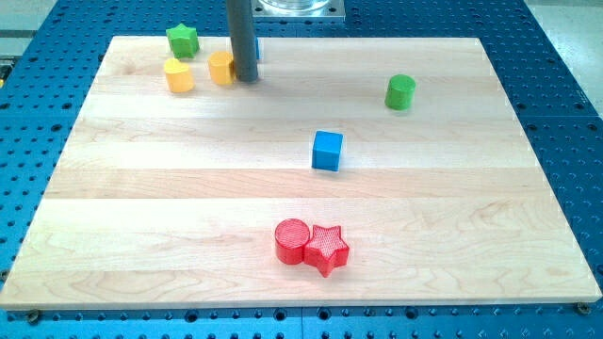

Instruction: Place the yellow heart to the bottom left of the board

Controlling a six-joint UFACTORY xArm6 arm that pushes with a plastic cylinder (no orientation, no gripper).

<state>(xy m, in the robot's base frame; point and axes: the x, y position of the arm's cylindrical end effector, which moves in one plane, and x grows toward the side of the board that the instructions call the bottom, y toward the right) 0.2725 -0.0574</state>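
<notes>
- A wooden board (188,179) is lying flat and filling most of the view, its pale planks running from 9 o'clock to 3 o'clock with faint seams between them.
- A blue perforated table (565,113) is showing around the board on every side, widest toward 3 o'clock and 9 o'clock, its rows of small holes catching the light.
- A strip of grey metal (21,38) is showing at 10 o'clock, at the view's edge.
- Even, bright light is falling from above, leaving only short, soft shadows on the wood.
</notes>
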